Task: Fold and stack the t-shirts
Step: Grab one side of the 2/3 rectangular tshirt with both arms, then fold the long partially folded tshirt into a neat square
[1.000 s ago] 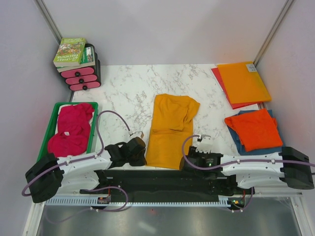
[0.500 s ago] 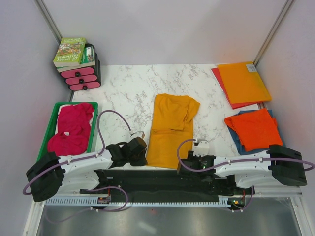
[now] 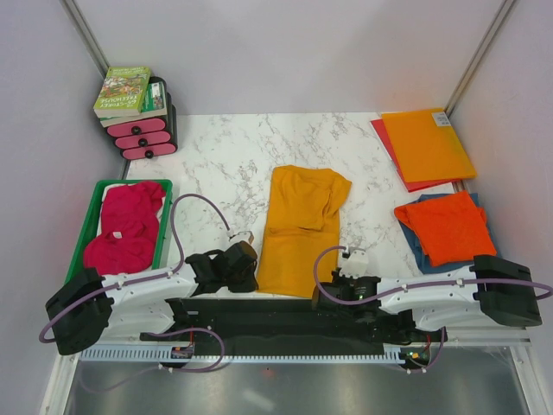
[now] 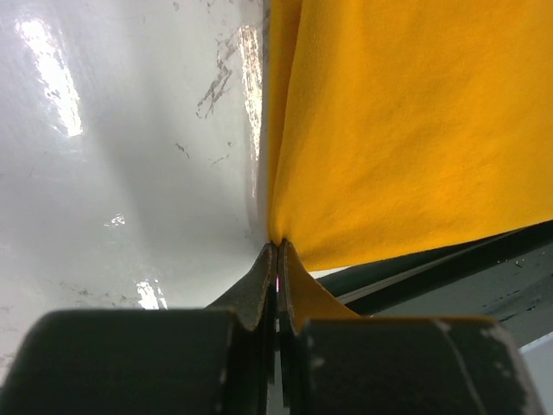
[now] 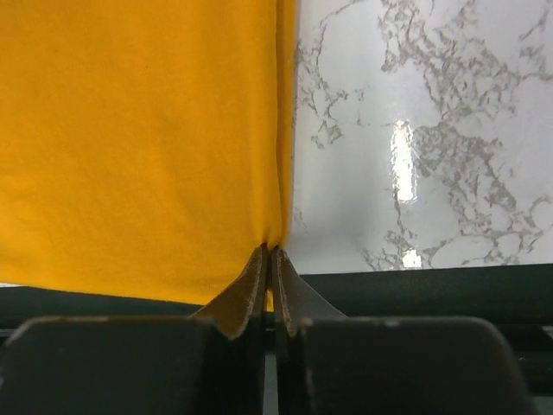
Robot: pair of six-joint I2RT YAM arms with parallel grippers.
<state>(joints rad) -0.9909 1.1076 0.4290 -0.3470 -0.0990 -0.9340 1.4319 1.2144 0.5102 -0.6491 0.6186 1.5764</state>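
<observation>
Golden-orange t-shirt (image 3: 301,229) pinched at near corners by left gripper (image 4: 276,246) and right gripper (image 5: 270,252); book (image 3: 123,90) title illegible.

The top view looks down from high behind the near side over the whole bench (image 3: 225,156). Both wrist views sit very close, sharing with it the near edge of the golden-orange t-shirt (image 3: 298,229).

Spread t-shirt (image 3: 298,233) centred on table (image 3: 225,164), bin (image 3: 130,182) left, apparently two stacked shirts (image 3: 445,226) right.
</observation>
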